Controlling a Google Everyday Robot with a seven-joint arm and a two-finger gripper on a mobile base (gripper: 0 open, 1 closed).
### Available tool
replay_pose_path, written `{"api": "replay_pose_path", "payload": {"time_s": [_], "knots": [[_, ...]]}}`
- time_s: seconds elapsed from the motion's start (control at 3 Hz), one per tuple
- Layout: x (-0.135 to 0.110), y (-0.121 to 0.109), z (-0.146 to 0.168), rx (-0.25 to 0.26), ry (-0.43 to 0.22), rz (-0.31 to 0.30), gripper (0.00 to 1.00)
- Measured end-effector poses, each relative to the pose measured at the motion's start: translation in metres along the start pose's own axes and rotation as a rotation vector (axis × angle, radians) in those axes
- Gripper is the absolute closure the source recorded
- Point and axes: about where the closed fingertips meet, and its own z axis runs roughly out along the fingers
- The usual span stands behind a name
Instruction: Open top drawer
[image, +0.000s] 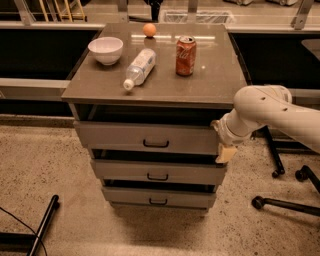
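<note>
The top drawer (125, 136) is the widest of three gray metal drawers under a gray-brown counter, with a small black loop handle (156, 144) at its middle. Its front stands a little out from the cabinet, with a dark gap above it. My white arm comes in from the right. My gripper (224, 150) is at the right end of the top drawer's front, well to the right of the handle. One tan fingertip (225, 154) hangs down over the drawer's right corner.
On the counter (210, 85) stand a white bowl (105, 49), a lying plastic bottle (140, 68), a red soda can (185, 48) and an orange ball (149, 30). Two narrower drawers (158, 173) sit below. Chair legs with casters (285, 200) are at the right, a dark bar (42, 225) at lower left.
</note>
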Motion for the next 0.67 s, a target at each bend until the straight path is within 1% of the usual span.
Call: {"api": "replay_pose_path", "payload": {"time_s": [0.33,0.67], "knots": [[0.0014,0.001,-0.0042,0.005,0.012,-0.004,0.26],[0.0014,0.0011,-0.0044,0.005,0.012,-0.004,0.19]]}}
